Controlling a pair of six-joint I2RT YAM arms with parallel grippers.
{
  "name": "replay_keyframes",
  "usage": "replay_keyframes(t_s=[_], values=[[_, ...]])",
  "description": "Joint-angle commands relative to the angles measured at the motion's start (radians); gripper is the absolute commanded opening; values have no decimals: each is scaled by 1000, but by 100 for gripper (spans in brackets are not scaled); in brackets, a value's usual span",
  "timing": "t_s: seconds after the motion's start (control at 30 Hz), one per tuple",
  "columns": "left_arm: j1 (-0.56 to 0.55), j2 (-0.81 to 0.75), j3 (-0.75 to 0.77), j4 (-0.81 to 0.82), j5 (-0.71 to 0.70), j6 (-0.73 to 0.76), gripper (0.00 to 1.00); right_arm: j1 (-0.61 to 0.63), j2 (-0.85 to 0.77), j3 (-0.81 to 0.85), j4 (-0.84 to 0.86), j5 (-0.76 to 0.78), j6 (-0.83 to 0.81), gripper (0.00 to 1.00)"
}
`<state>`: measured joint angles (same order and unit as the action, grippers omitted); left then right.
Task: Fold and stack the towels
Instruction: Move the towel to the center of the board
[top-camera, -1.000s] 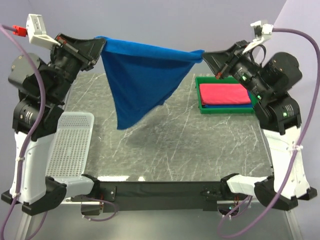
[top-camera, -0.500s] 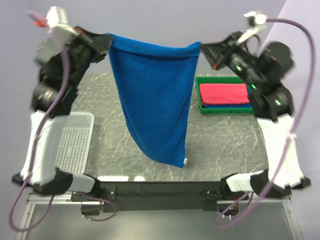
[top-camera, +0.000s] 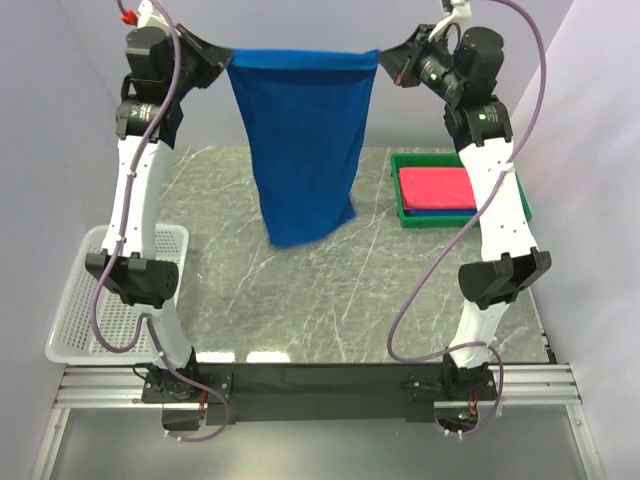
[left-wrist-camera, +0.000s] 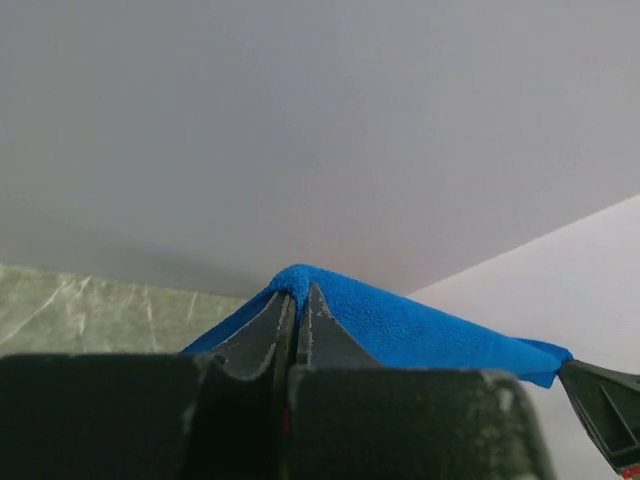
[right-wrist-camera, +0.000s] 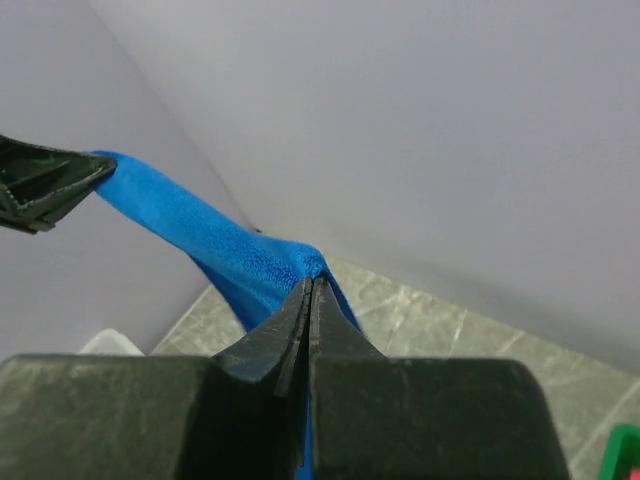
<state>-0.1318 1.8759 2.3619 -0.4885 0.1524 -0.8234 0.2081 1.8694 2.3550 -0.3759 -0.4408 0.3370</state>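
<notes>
High over the back of the table (top-camera: 400, 290) I hold one blue towel (top-camera: 305, 140) stretched between my two grippers. One corner is in each: my left gripper (top-camera: 222, 62) has its jaws pressed together on the top left corner, and my right gripper (top-camera: 388, 62) is clamped the same way on the top right. In both wrist views the cloth folds over the fingertips, with no gap between the fingers. The top edge runs taut and nearly level from jaw to jaw, and the rest hangs down as a single sheet, its lower end bunched a little to the left. I cannot tell from above how far that end is from the marble.

At the right edge sits one green tray (top-camera: 400, 190) holding two folded towels — a pink towel (top-camera: 440, 187) on top of a folded blue towel (top-camera: 445, 212), only a strip of which shows. One white basket (top-camera: 70, 320) sits at the left edge, by my left arm. Between tray and basket the marble is bare — the hanging towel is over its middle, well apart from both.
</notes>
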Motion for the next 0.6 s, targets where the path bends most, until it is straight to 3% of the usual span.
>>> replay_keyframes(t_s=[0.0, 0.07, 0.27, 0.3, 0.37, 0.4, 0.5, 0.57], values=[[14, -141, 7, 189, 85, 1, 0, -15, -90, 43, 193, -81, 5, 0], [14, -202, -83, 240, 66, 24, 0, -15, -160, -35, 219, -110, -19, 0], [14, -428, -568, 342, 67, 15, 0, -13, -381, -501, 290, -154, -44, 0], [14, -481, -721, 362, 88, 4, 0, -13, -409, -645, 311, -156, -43, 0], [12, -536, -882, 430, 104, -20, 0, -13, -472, -847, 330, -159, -32, 0], [12, -588, -1040, 454, 105, -31, 0, -13, -487, -911, 339, -164, -29, 0], [11, -679, -1313, 481, 95, -71, 0, 8, -535, -1133, 330, -148, -24, 0], [9, -719, -1429, 481, 105, -98, 0, 34, -573, -1230, 316, -136, -27, 0]])
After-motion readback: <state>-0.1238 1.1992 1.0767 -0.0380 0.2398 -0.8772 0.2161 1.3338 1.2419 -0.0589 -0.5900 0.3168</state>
